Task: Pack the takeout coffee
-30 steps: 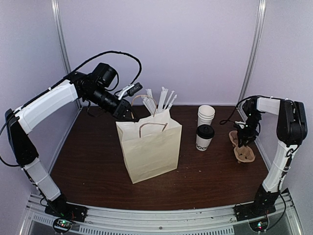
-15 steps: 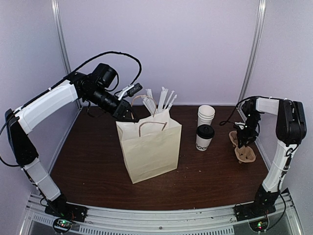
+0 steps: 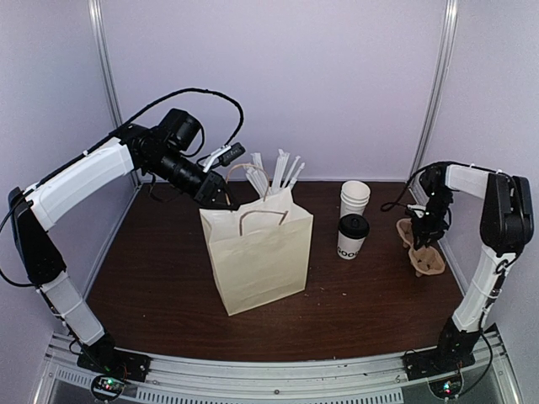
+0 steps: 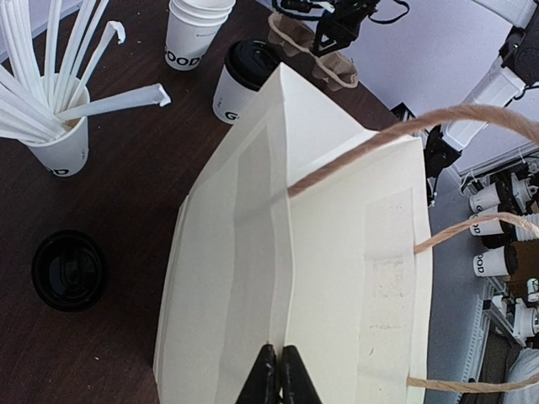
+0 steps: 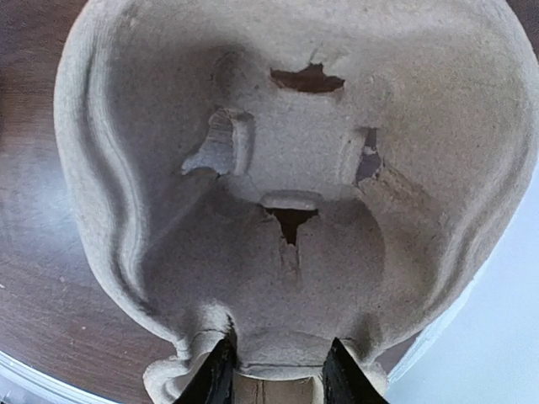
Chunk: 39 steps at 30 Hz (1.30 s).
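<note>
The takeout coffee (image 3: 351, 236), a white cup with a black lid, stands upright right of the cream paper bag (image 3: 257, 252); the left wrist view shows the coffee (image 4: 242, 77) beyond the bag's (image 4: 337, 252) open mouth. My left gripper (image 3: 221, 199) is shut on the bag's back rim, and its jaws (image 4: 278, 374) pinch the paper edge. At the far right, my right gripper (image 3: 427, 229) is closed on the middle ridge of a brown pulp cup carrier (image 3: 427, 261). The carrier (image 5: 286, 168) fills the right wrist view, with the right gripper (image 5: 278, 374) astride its ridge.
A stack of lidless white cups (image 3: 354, 197) stands just behind the coffee. A cup of white straws (image 4: 57, 145) and a loose black lid (image 4: 69, 269) sit behind the bag. The side wall is close to the right of the carrier.
My right gripper has risen slightly with the carrier, which now sits tilted and displaced. The left arm, bag and coffee have not moved.
</note>
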Each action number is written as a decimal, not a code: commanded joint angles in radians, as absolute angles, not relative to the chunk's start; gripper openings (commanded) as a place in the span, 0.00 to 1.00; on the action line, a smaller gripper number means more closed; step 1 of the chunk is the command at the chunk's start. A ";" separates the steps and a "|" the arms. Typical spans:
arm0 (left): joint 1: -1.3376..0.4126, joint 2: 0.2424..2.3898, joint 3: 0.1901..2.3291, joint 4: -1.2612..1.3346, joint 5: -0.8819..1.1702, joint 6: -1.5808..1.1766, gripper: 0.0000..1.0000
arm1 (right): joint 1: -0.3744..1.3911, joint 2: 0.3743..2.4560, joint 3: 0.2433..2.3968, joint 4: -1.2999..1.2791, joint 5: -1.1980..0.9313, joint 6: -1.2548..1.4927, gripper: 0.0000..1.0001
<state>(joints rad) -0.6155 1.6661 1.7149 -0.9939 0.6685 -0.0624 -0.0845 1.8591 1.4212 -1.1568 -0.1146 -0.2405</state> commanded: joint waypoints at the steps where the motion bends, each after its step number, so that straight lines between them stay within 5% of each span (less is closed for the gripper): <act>1: -0.617 1.650 1.732 -0.971 0.675 -0.063 0.06 | -0.081 1.718 1.415 -1.190 -0.103 -0.264 0.34; 3: -0.617 1.658 1.740 -0.963 0.681 -0.066 0.11 | -0.081 1.669 1.417 -1.201 -0.104 -0.274 0.34; 7: -0.617 1.657 1.742 -0.918 0.634 -0.097 0.41 | -0.081 1.567 1.444 -1.228 -0.187 -0.308 0.34; 19: -0.617 1.572 1.731 -0.870 0.372 -0.152 0.60 | 0.066 1.458 1.748 -1.291 -0.440 -0.385 0.34; 26: -0.617 1.640 1.777 -0.926 0.467 -0.146 0.53 | 0.203 1.568 1.998 -1.326 -0.670 -0.423 0.35; 39: -0.661 1.745 1.856 -0.993 0.633 -0.098 0.15 | 0.551 1.635 2.234 -1.279 -0.828 -0.480 0.38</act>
<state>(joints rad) -0.6235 1.7248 1.8088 -0.9863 0.5667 -0.1272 0.4763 1.6348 2.1857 -1.2976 -0.7658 -0.4458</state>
